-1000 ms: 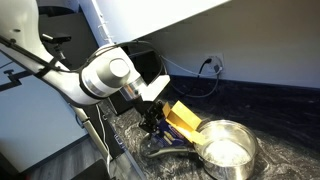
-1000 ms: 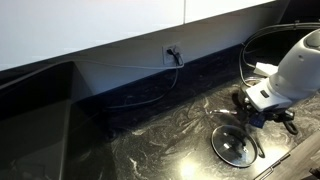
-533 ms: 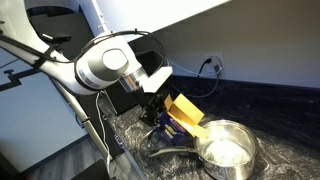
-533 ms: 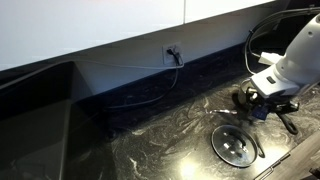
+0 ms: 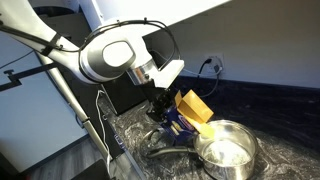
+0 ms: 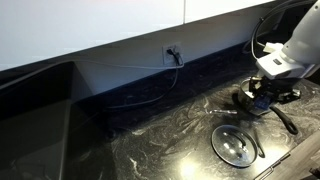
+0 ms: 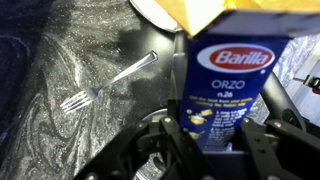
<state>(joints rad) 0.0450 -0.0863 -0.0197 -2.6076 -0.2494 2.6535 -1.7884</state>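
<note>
Currently the blue cardboard Barilla orzo box (image 7: 228, 95) sits clamped between the jaws of the gripper (image 7: 215, 138), tilted over the dark marbled countertop (image 7: 60, 50) near the round steel pot (image 5: 232, 125), so a shallow hold may let it slip onto the pot or the silver fork (image 7: 108, 83).

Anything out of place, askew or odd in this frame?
Mildly. A fork lies loose on the dark counter, apart from the pot. The Barilla orzo box is clamped in the gripper, and its yellow flaps at the far end stand open. No spill or damage shows.
</note>
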